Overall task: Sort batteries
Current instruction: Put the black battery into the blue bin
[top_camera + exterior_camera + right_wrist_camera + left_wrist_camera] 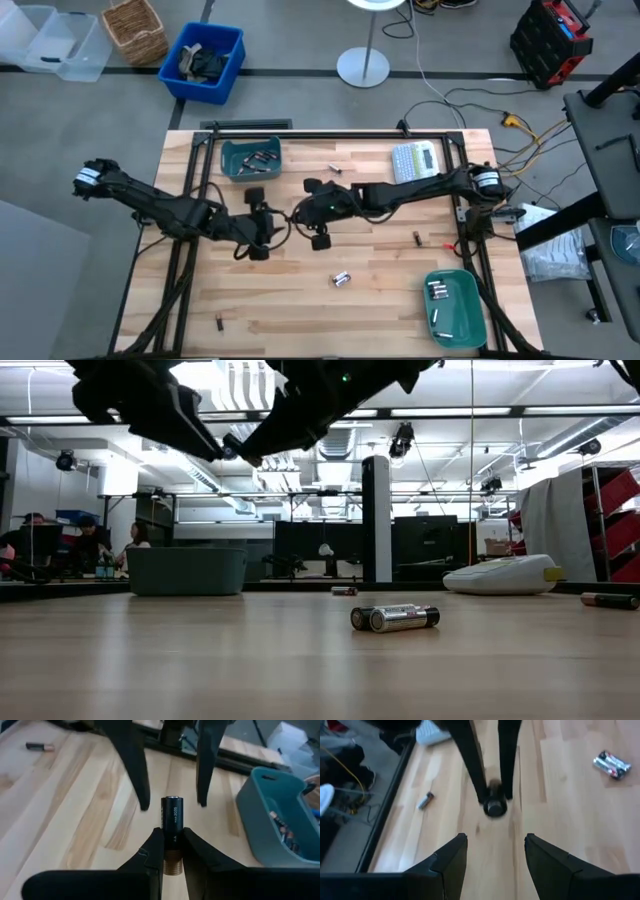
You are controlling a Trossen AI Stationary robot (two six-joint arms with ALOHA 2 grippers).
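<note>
A dark, copper-ended battery (pixel 172 832) is pinched between the fingers of the right tool (pixel 171 851), lifted over the middle of the surface (pixel 380 270) at the centre of the high view; the left tool (pixel 496 852) is seen partly open and empty, facing it. The cell is judged light, rigid and smooth, so it may slip or roll; a hold across the cylinder's middle is advised. Other batteries (pixel 341 279) lie lower centre, more in the teal trays (pixel 452 282).
</note>
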